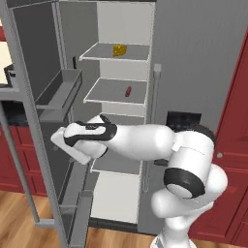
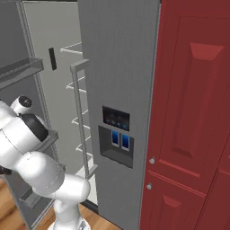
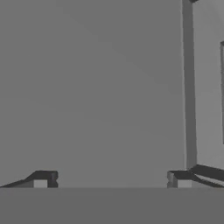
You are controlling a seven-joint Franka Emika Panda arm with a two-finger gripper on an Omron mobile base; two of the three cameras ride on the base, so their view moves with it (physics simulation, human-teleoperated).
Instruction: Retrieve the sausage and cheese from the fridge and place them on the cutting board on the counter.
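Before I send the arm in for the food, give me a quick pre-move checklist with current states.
1. Fridge left door swung open: ok.
2. Cheese sitting on the upper shelf, reachable from the front: ok.
3. Sausage lying on the shelf below, apart from the cheese: ok.
4. Gripper open and holding nothing: ok.
5. Gripper aimed at the food: not ok, the hand view faces a plain grey panel.
6. Cutting board and counter ready: cannot tell.
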